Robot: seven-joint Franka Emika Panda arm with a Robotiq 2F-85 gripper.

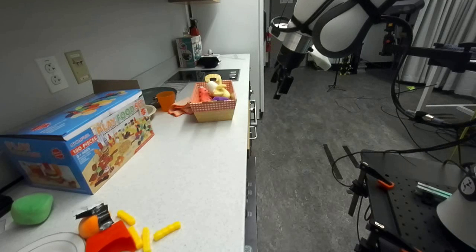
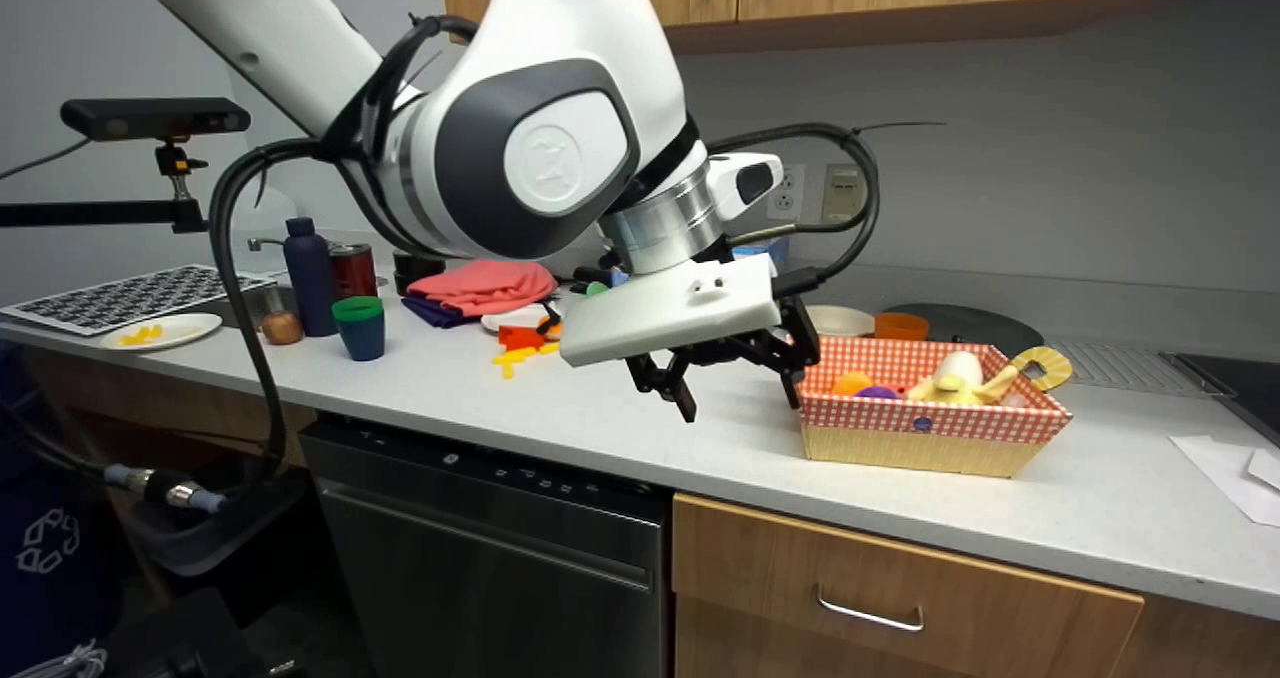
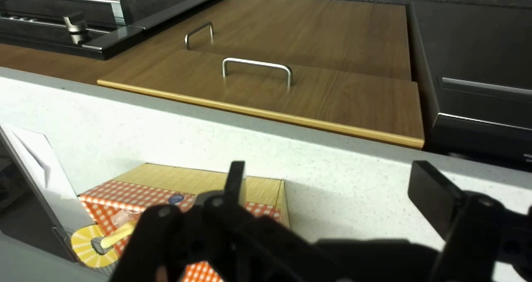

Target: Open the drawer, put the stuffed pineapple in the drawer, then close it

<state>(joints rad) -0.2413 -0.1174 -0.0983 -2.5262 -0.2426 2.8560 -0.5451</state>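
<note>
The hand (image 2: 740, 405) is spread wide, with nothing gripped. Beside and below it, the pineapple ring (image 3: 86, 246), presumably the stuffed one meant, is seen at the rim of the basket (image 2: 920, 448). Below the hand, the drawer (image 2: 900, 570) is seen slightly open. Its slim handle (image 3: 257, 63) could be missed, or the desk (image 2: 560, 413) struck, if the hand is lowered askew.

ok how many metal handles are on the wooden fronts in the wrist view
2: a horizontal handle on the drawer front just under the counter, and an upright handle on the cabinet door below it. None looks hidden.
</note>
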